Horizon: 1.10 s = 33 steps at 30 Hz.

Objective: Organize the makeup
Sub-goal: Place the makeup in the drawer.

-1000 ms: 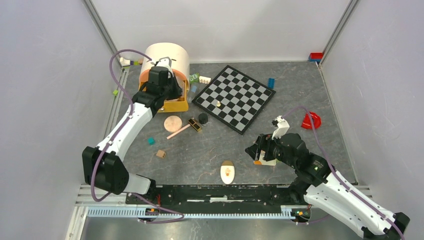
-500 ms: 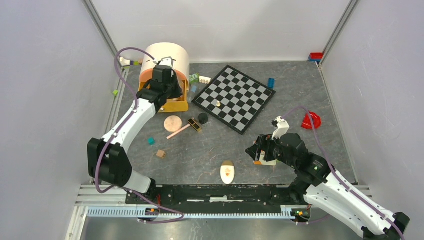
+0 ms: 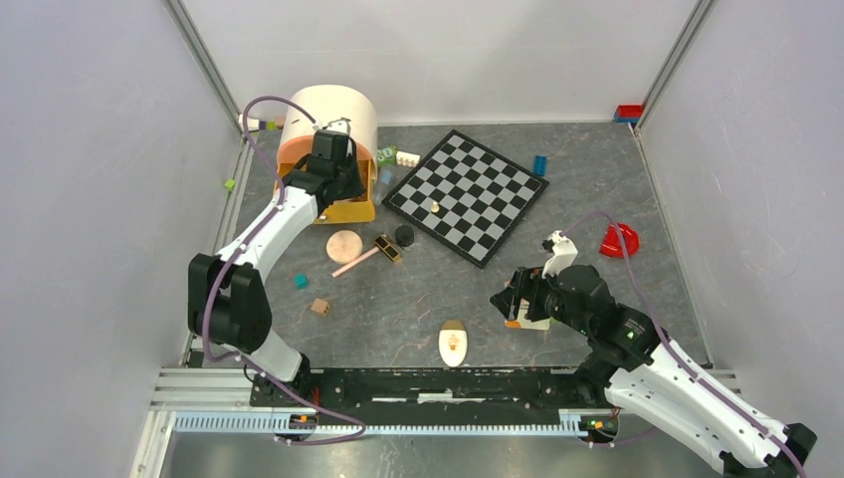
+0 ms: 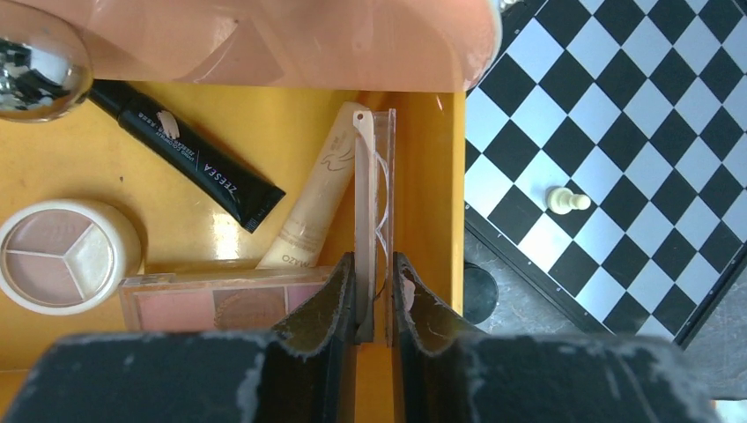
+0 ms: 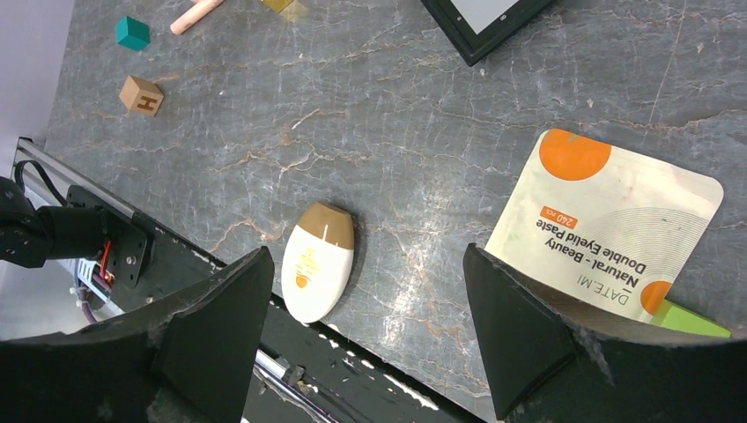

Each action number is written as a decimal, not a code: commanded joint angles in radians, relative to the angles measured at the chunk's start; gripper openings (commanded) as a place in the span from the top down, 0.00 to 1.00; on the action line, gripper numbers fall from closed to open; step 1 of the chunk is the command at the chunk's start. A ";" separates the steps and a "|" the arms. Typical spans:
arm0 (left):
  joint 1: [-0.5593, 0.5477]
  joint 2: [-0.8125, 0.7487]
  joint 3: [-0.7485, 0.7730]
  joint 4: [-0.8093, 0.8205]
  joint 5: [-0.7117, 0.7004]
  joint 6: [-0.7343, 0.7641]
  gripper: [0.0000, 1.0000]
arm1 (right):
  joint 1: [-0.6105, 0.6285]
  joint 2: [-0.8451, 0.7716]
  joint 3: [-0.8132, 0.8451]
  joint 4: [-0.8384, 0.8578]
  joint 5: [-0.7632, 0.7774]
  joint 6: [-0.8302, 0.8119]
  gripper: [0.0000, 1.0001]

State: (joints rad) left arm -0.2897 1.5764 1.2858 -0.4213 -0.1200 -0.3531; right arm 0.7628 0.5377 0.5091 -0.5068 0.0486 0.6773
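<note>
Yellow tray (image 4: 70, 159) at the counter's (image 3: 398, 299) far-left corner already holds a black tube (image 4: 189, 150), a cream tube (image 4: 313, 211), a three-shade compact (image 4: 57, 256) and a blush palette (image 4: 220, 304). The left end effector (image 4: 373, 264), clamped on a slim clear case (image 4: 373, 176), hangs over its right side. Sorting looks roughly half done. A peach compact (image 3: 344, 243), pink stick (image 3: 355, 262) and small palette (image 3: 388, 248) lie nearer the left edge. The right end effector (image 5: 366, 256), fingers spread and empty, hovers over the sachet (image 5: 608, 220) and cream oval (image 5: 319, 261) by the near edge.
</note>
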 commanded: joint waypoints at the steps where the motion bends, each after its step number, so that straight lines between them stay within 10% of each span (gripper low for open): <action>1: 0.014 0.007 0.059 -0.003 0.009 0.026 0.88 | -0.003 -0.002 0.060 -0.012 0.030 -0.018 0.14; 33: 0.072 0.020 0.092 -0.052 -0.030 0.080 0.34 | -0.003 0.011 0.074 -0.011 0.023 -0.022 0.14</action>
State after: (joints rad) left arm -0.2268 1.6131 1.3350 -0.4782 -0.1139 -0.3264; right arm 0.7628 0.5472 0.5404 -0.5339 0.0578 0.6640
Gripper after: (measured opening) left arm 0.645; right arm 0.863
